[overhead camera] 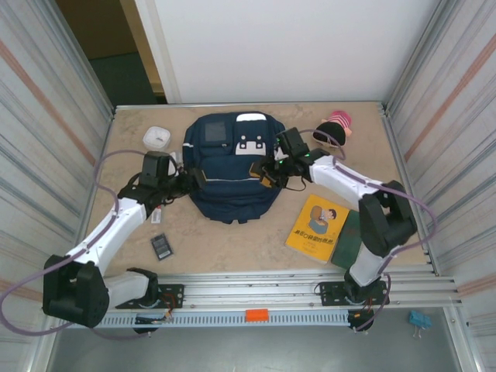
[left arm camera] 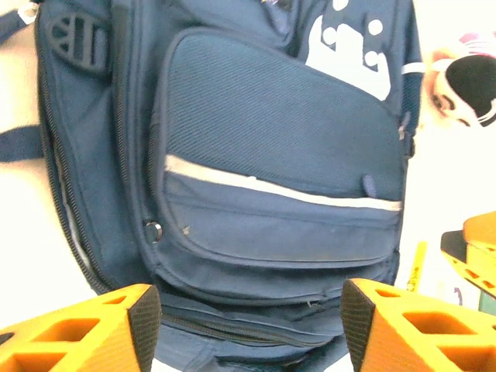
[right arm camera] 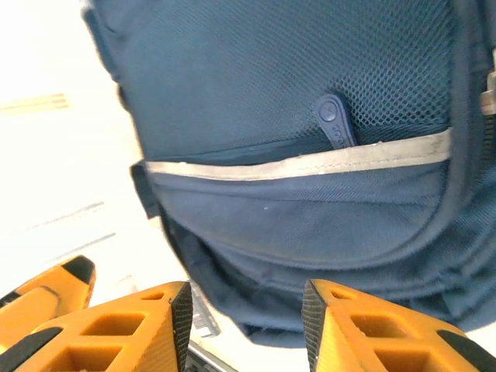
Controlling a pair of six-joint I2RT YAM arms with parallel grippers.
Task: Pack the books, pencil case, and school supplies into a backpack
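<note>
The navy backpack (overhead camera: 231, 167) lies flat mid-table, grey pocket toward the far wall. My left gripper (overhead camera: 197, 177) is at its left side, jaws open wide, with the zipped lower edge of the backpack (left arm camera: 271, 194) just beyond the fingertips (left arm camera: 144, 322). My right gripper (overhead camera: 268, 177) is at its right side, open too, facing the bag's striped pocket (right arm camera: 310, 201). The yellow book (overhead camera: 317, 227) lies front right, partly over the dark green book (overhead camera: 347, 239). The black rectangle with a grey panel (overhead camera: 162, 246) lies front left. A pink, black and white soft pouch (overhead camera: 335, 127), likely the pencil case, sits at the back right.
A white rounded box (overhead camera: 156, 138) sits at the back left beside the backpack. A small white item (overhead camera: 157, 216) lies under the left forearm. Metal walls close in both sides, and a rail (overhead camera: 256, 293) runs along the near edge.
</note>
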